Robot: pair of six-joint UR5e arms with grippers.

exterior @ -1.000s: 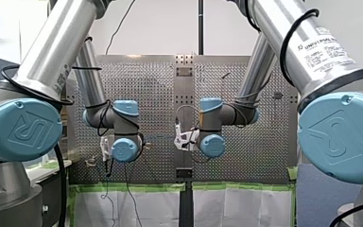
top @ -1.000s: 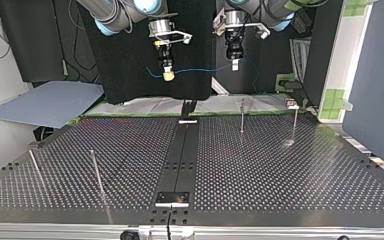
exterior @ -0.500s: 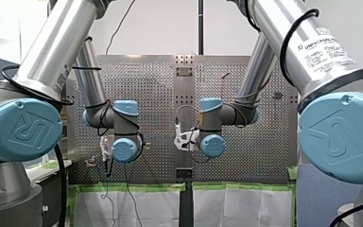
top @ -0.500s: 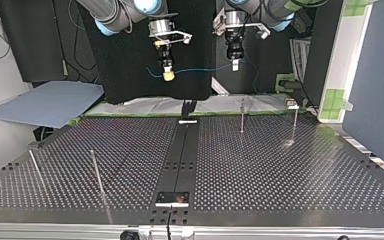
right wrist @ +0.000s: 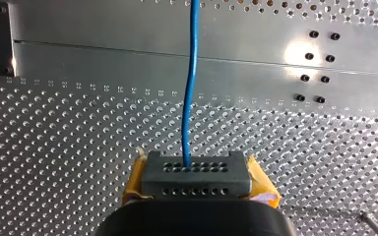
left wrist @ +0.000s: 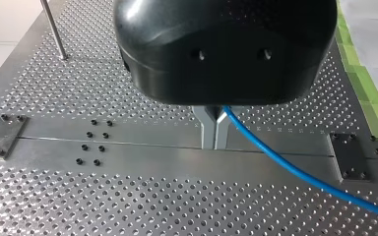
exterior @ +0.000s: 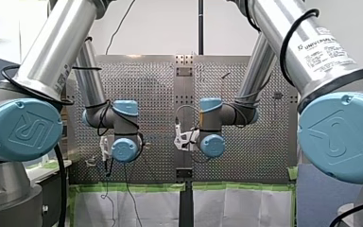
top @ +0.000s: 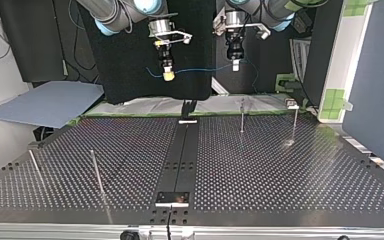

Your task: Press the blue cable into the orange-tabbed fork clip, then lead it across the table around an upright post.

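Clamping the blue cable (top: 205, 69), both arms' jaws hang well apart from the upright posts (top: 242, 116).

One blue cable (top: 200, 70), four upright posts (top: 96, 171) (top: 35, 167) (top: 242, 116) (top: 294, 125), two grippers (top: 168, 75) (top: 235, 64), two arms (top: 115, 15) (top: 275, 7), one perforated table (top: 280, 170)

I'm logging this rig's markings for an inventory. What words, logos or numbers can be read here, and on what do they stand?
"UNIVERSAL ROBOTS": white label on my right arm; its finer lines are too small to read.
"UR", embossed logo: blue joint cap of my left arm, and the one on my right arm.
Tiny marks beside the table's hole rows: too small to read.
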